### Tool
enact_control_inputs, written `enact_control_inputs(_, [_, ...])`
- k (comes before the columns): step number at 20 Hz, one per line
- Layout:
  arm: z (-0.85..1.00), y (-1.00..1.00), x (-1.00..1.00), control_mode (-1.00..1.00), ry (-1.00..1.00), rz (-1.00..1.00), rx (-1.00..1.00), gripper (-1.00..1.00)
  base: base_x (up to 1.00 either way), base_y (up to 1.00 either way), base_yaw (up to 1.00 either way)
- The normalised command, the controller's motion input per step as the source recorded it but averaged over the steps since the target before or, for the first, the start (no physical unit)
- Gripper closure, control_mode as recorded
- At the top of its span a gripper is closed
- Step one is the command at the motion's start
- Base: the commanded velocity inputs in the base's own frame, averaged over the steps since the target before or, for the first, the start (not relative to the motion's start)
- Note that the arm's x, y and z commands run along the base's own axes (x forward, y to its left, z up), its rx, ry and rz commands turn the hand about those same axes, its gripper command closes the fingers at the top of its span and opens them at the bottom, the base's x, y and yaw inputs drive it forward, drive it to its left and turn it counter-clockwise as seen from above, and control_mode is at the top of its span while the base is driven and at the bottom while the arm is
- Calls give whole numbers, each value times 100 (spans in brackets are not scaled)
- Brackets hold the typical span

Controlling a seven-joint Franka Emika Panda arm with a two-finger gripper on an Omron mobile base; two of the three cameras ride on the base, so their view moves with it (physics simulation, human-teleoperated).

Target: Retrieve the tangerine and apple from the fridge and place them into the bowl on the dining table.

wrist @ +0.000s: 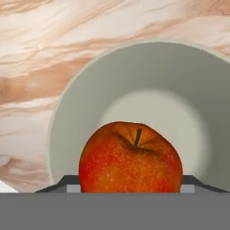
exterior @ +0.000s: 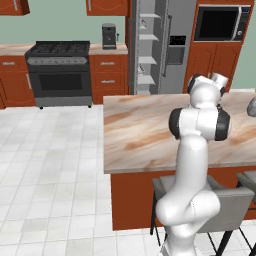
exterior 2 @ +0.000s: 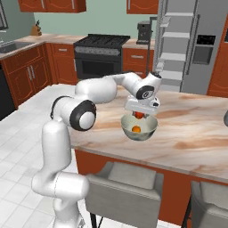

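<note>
My gripper (exterior 2: 140, 114) hangs just above the bowl (exterior 2: 150, 127) on the dining table (exterior 2: 191, 129), shut on the red apple (exterior 2: 140, 115). In the hand view the apple (wrist: 130, 159) sits stem-up between my fingertips (wrist: 67, 185), over the bowl's pale glossy inside (wrist: 179, 103). The orange tangerine (exterior 2: 136, 129) lies in the bowl under the apple. The grey fridge (exterior 2: 200, 44) stands behind the table, its left door open on white shelves (exterior: 147, 50). In the left base view my own arm hides the bowl.
Grey stools (exterior 2: 124, 191) stand along the table's near side. A dark grey object (exterior: 251, 106) sits at the table's right edge. A black stove (exterior: 59, 72), a coffee machine (exterior: 108, 36) and a microwave (exterior: 220, 22) line the back wall.
</note>
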Motion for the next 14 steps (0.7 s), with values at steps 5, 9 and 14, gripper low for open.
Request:
enact_control_inputs(5, [-42,-35,50,-100,8,0,0,100,0,0,0])
enact_control_inputs(9, [-48,-5,37,-100,8,1,0,100,0,0,0])
enact_control_inputs(14, [-38,4,52,-100,9,0,0,100,0,0,0])
